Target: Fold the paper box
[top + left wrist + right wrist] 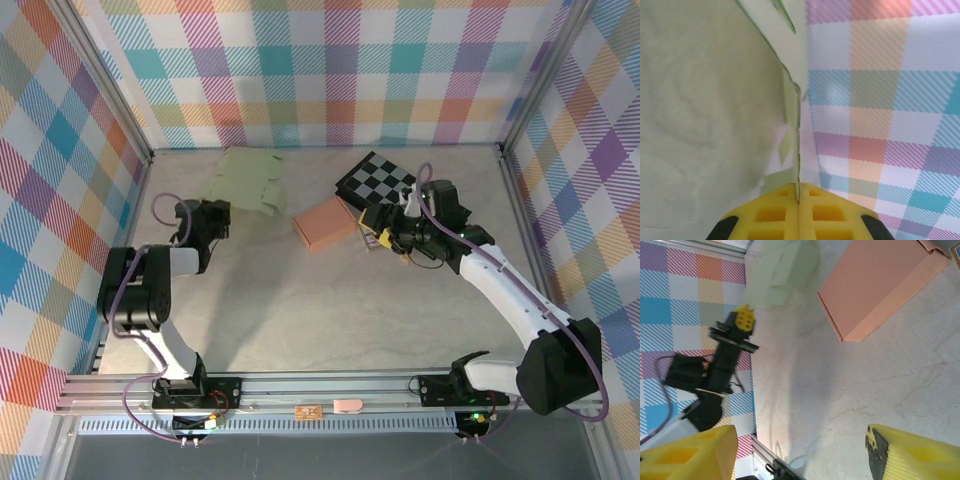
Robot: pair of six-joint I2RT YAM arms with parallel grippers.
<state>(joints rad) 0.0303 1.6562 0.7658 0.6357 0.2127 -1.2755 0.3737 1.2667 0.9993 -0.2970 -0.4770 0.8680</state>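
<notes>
Yellow fingers (772, 212) of the left hand (799, 195) are pressed together on an edge of the flat green paper box (705, 100), with the plaid wall (880, 100) behind it. The left arm is folded back on itself by the left edge of the desk (300, 320), and its hand points toward the far-left corner, where the green paper box lies. The right arm reaches toward the middle of the desk. The right hand (385, 237) has its fingers apart, holding nothing, just beside the pink box (325, 224) and the checkered board (375, 180). Count: 1 green paper box, 1 pink box, 1 checkered board, 2 arms.
</notes>
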